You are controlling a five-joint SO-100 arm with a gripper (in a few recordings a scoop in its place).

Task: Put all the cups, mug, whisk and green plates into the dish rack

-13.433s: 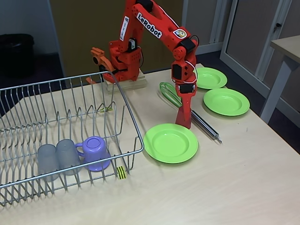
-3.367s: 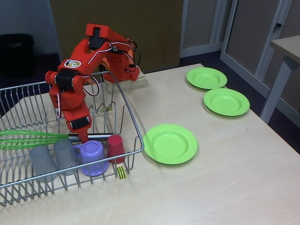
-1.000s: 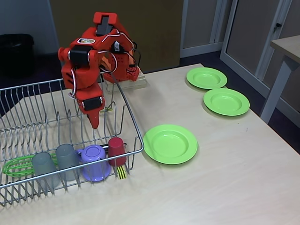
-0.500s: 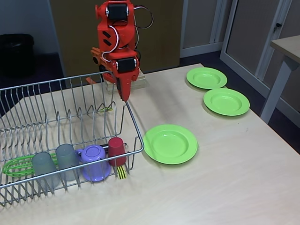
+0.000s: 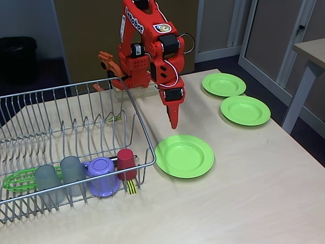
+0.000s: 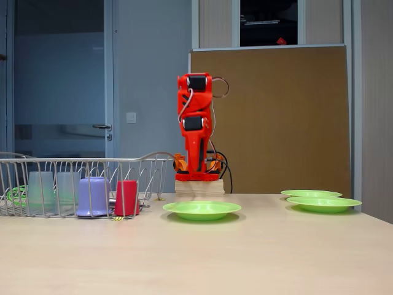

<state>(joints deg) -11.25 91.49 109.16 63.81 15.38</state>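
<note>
Nearest green plate [image 5: 185, 155] lies flat, shallow, wide-rimmed, just beside the dish rack [image 5: 76, 147]; gripper [image 5: 173, 122] above it, jaws closed, empty.

Pale wood bench [image 5: 264, 203], brown panel wall [image 6: 282, 117] behind, grey door [image 6: 61, 110] at left, dark floor [image 5: 40, 76], second table [image 5: 310, 56] at right.

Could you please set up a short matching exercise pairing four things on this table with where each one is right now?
Things:
1. red cup
2. whisk
3. nearest green plate
4. pincer

Places:
A. on the bare table beside the dish rack
B. in the air above the table
C. upside down in the rack beside the purple mug
D. lying in the rack behind the grey cups

Pairs: 1-C, 2-D, 3-A, 4-B
</note>
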